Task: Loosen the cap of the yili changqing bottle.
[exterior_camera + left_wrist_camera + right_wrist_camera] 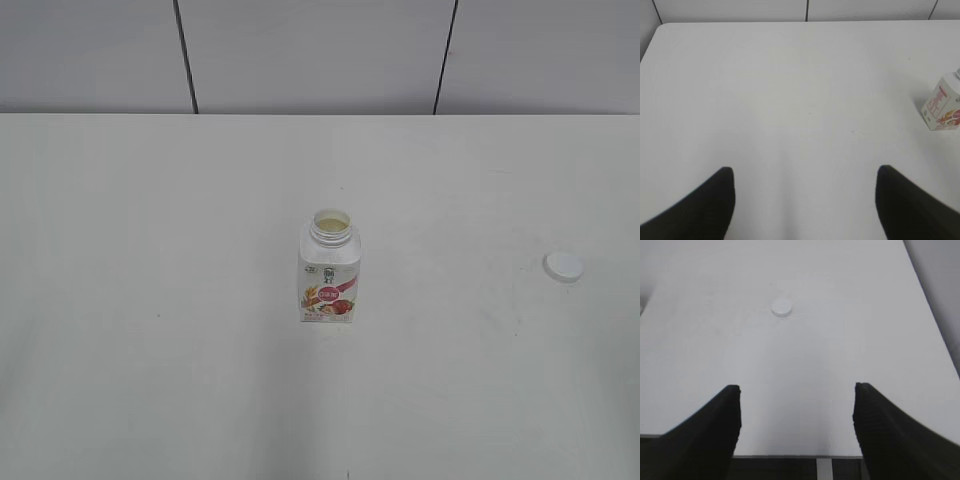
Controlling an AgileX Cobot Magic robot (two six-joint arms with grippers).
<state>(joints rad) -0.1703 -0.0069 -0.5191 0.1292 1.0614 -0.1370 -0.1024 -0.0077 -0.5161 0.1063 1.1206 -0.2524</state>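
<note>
The yili changqing bottle (328, 270) stands upright near the middle of the white table, its neck open with no cap on it. It also shows at the right edge of the left wrist view (943, 102). The white cap (563, 265) lies flat on the table far to the bottle's right; it shows in the right wrist view (781, 307). My left gripper (805, 175) is open and empty, well to the left of the bottle. My right gripper (796, 392) is open and empty near the table's front edge, short of the cap. Neither arm shows in the exterior view.
The white table (150, 300) bears only the bottle and cap. A grey panelled wall (320, 50) runs behind its far edge. The table's front edge (790, 456) shows in the right wrist view.
</note>
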